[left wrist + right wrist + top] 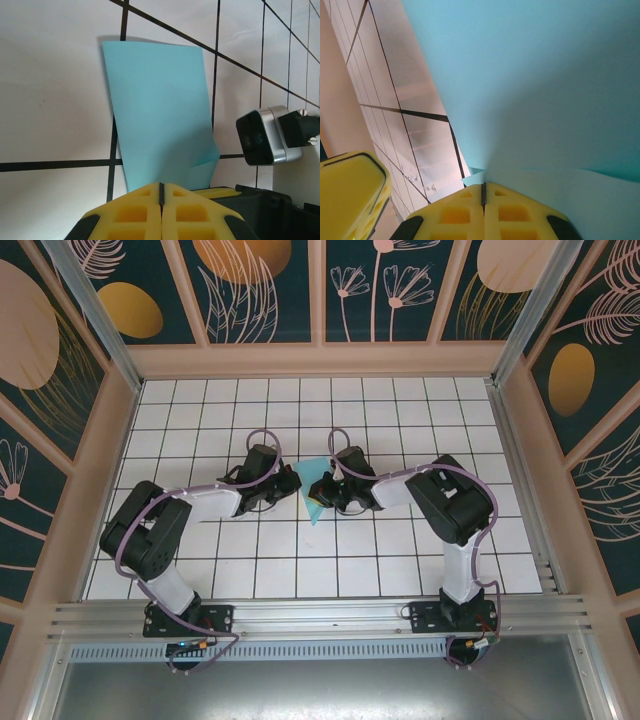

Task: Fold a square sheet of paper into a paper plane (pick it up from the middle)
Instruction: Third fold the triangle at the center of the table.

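Left pincer (pixel 161 187) and right pincer (pixel 483 187) each pinch the paper plane (pixel 160 110)

- The table (pixel 400 560) was a white top ruled into square tiles by black lines, with dark patterned walls (pixel 105 455) around it.
- The paper plane (pixel 313 502), turquoise, sat near the table's middle; whether it lay flat could not be told.

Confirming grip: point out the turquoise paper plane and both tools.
turquoise-blue paper plane (pixel 312 503), top external view, middle of sheet.
left tool (pixel 161 186), left wrist view, between yellow fingertips.
right tool (pixel 483 186), right wrist view, between yellow fingertips.
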Controlling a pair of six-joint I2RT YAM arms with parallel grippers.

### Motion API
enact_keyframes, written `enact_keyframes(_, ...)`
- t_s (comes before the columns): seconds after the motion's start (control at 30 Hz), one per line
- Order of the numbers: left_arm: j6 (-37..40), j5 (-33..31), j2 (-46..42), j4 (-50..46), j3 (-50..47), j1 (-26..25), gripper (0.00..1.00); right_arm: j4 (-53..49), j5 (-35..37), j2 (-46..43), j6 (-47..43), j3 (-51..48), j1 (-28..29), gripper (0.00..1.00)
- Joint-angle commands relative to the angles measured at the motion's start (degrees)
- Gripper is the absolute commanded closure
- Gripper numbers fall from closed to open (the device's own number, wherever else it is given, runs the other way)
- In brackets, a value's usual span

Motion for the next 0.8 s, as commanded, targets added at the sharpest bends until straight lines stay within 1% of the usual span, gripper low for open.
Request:
enact_keyframes(0.0,-0.6,2.4,1.1,2.6,-0.7,0.2,0.94,-3.9,2.3,0.8,-0.8,-0.9,0.2,0.99)
enact_keyframes(0.13,-0.7,3.0,1.2,2.9,-0.7,0.1,0.96,-4.2,2.4,0.9,-0.8,-0.8,0.2,1.0)
enact_keyframes(0.17,-0.6,3.2,2.8,2.9,-0.6,0.0,0.96,-4.3,2.4,0.9,-0.8,-0.8,0.2,1.0)
enact_keyframes(0.33,-0.4,2.7,4.3,2.2,-0.2,-0.5,1.0,-4.3,2.3,1.0,-0.8,-0.6,0.2,1.0)
enact_keyframes(0.77,0.0,3.8,6.1,2.5,0.3,-1.1,1.0,-4.3,2.2,1.1,-0.7,-0.6,0.3,1.0)
